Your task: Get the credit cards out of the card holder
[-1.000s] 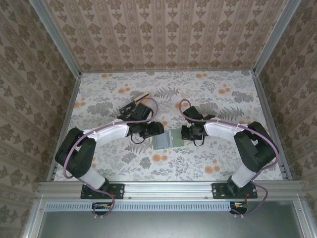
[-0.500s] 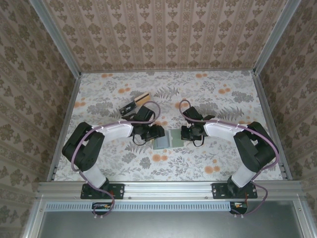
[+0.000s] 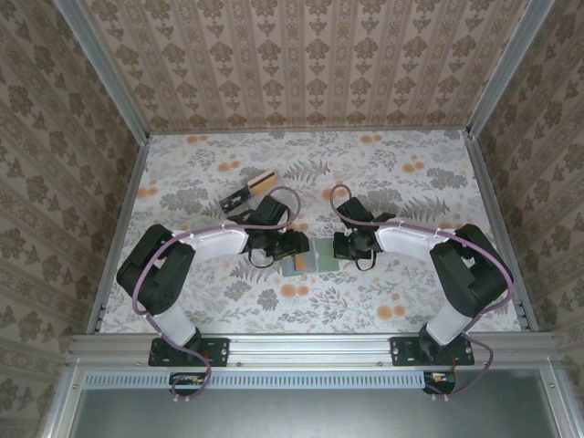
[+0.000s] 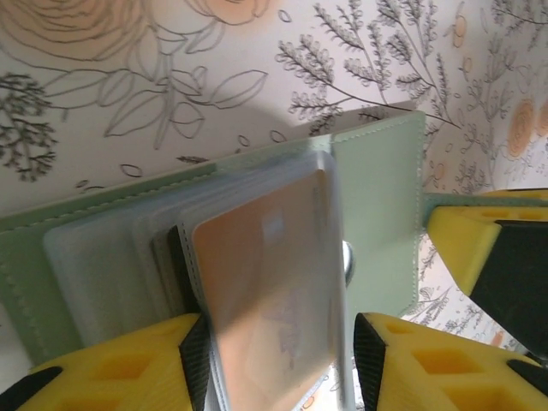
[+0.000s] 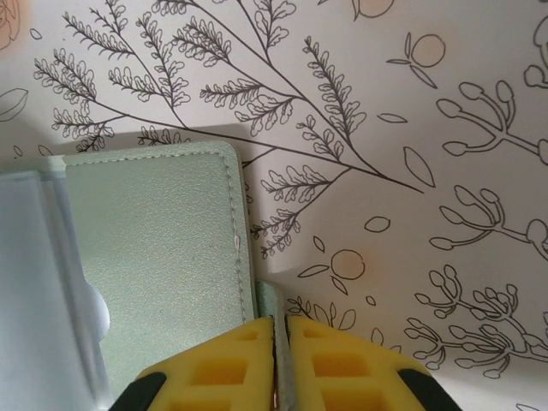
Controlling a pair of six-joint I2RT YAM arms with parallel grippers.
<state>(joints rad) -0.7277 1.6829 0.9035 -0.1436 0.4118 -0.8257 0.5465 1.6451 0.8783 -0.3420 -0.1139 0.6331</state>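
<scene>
Between the jaws of the left gripper (image 4: 278, 342) stood a smooth tan credit card (image 4: 265, 282); whether it was clamped was unclear. The right gripper (image 5: 280, 342) pinched the stitched green card holder (image 5: 163, 240) by its thin edge.

Pale green card holder (image 3: 315, 258) laid open near the worktop's middle, clear sleeves fanned up inside, tan-beige credit card (image 4: 274, 291) seated in one sleeve, tilted upward

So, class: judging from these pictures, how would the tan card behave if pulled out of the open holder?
The tan card is probably stiff: its edges look straight between the left fingers. It may slip, looking glossy inside clear sleeves. The card holder seems light and soft, so it likely drags along unless pinned.
</scene>
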